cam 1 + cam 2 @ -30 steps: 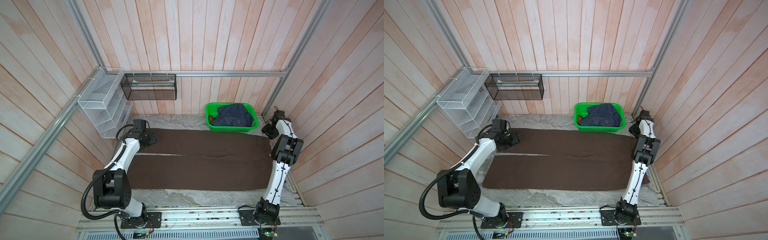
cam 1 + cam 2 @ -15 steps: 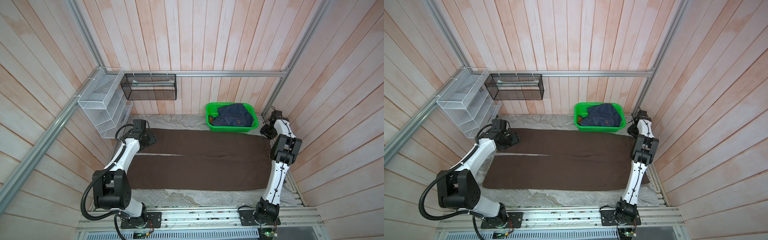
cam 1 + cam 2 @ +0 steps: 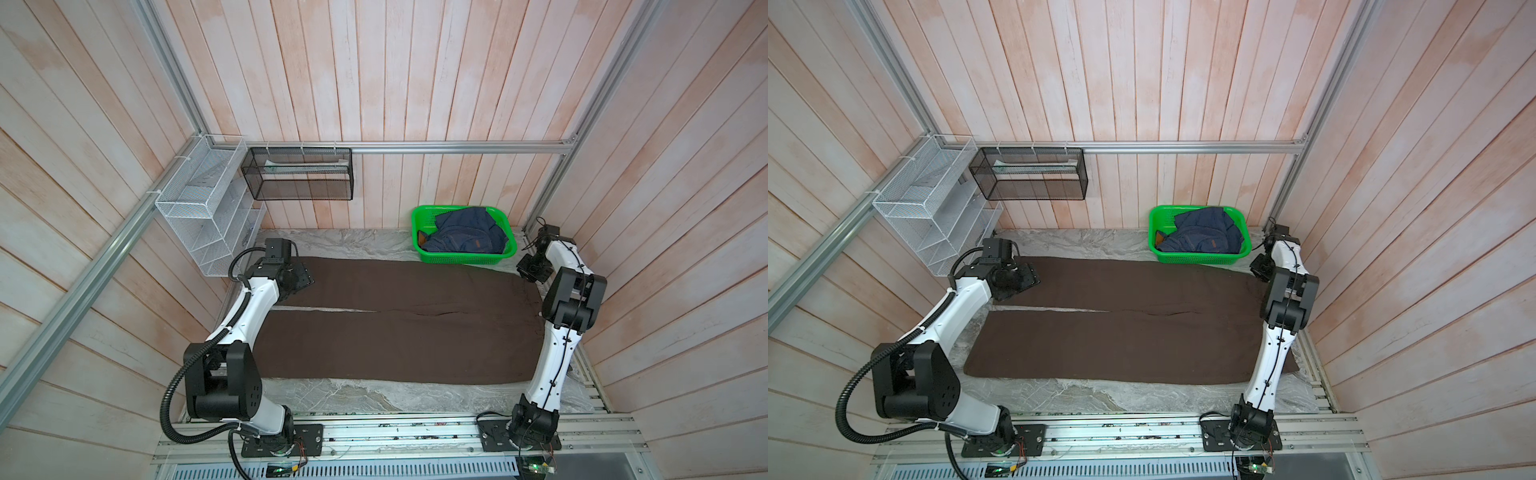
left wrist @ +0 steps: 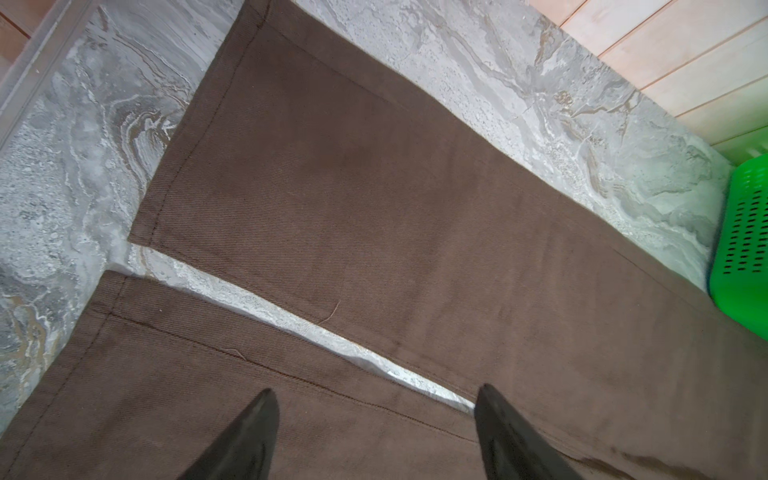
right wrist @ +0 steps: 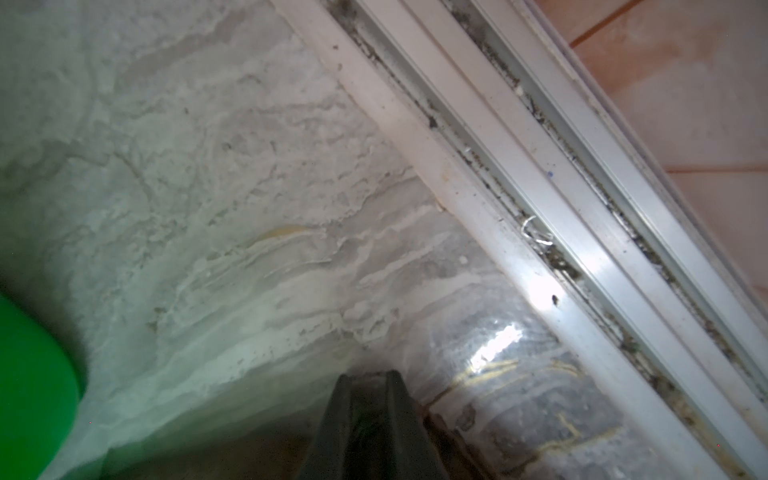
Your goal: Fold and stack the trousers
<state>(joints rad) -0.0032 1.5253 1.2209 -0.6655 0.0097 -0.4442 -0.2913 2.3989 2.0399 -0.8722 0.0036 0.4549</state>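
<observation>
Right claw [image 5: 369,376] is seen shut, left claw [image 4: 376,390] spread open; trousers [image 3: 395,340] are judged limp, best pinched at hem corners.

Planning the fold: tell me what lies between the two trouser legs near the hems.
Between the legs of the trousers lies only a narrow wedge of bare table. The left wrist view shows it best, both top views too.

Soft, even light fills both top views; the right wrist view is blurred, glare streaking the grey marbled tabletop [image 5: 498,336].
</observation>
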